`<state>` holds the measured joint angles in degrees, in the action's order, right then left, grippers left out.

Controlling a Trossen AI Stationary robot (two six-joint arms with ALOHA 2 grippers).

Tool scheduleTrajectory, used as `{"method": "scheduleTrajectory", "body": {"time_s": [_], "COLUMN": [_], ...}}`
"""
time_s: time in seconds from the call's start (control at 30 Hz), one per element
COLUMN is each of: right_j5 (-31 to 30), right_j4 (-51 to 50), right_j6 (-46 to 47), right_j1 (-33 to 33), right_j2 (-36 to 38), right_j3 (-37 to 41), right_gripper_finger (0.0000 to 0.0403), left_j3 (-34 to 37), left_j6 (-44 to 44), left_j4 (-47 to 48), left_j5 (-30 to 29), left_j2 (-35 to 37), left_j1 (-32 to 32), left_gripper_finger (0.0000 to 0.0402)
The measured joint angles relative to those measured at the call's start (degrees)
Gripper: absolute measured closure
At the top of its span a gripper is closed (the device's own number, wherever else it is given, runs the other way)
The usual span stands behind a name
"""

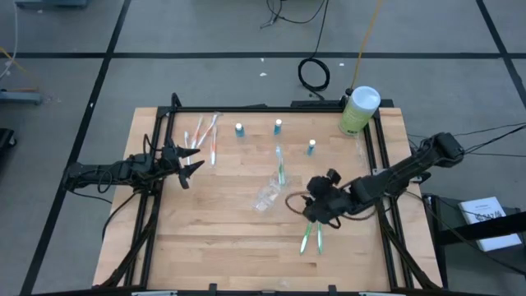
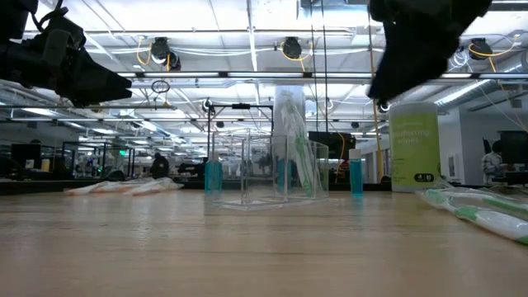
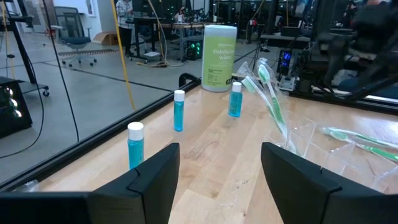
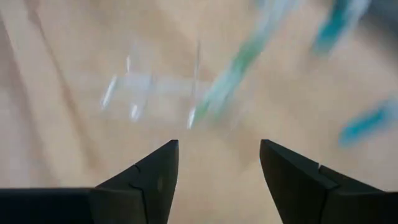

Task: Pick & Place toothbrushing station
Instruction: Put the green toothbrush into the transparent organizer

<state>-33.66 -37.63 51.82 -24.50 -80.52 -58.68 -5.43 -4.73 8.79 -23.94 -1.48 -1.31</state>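
The clear plastic holder (image 1: 269, 194) stands near the table's middle with two green-white toothbrushes (image 1: 280, 166) leaning upright in it. Two more green-white toothbrushes (image 1: 311, 235) lie flat on the wood toward the near edge. Pink-white toothbrushes (image 1: 202, 135) lie at the far left. Three small tubes with blue bodies and white caps (image 1: 239, 129) (image 1: 278, 126) (image 1: 311, 147) stand upright on the far half. My right gripper (image 1: 312, 207) hovers open just right of the holder, slanting down, nothing between its fingers (image 4: 155, 168). My left gripper (image 1: 196, 160) waits open at the left edge.
A big pale-green canister (image 1: 359, 110) with a white lid stands at the far right corner. Black frame rails (image 1: 380, 156) run along the table's left and right sides. Bare wood lies in the near left part of the table (image 1: 214, 238).
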Motion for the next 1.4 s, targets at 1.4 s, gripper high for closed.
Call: {"method": "scheduleTrajectory", "body": {"time_s": [1.4], "right_j5": [21.94], "right_j4": [7.77], "right_j6": [31.61], "right_j1": [-3.49], "right_j2": [-5.71], "right_j3": [12.96], "right_gripper_finger": [0.0239], "left_j3": [0.02], "left_j6": [0.0], "left_j4": [-0.02], "left_j5": [0.0], "left_j2": [0.02], "left_j1": [-0.01], "left_gripper_finger": [0.0167]}}
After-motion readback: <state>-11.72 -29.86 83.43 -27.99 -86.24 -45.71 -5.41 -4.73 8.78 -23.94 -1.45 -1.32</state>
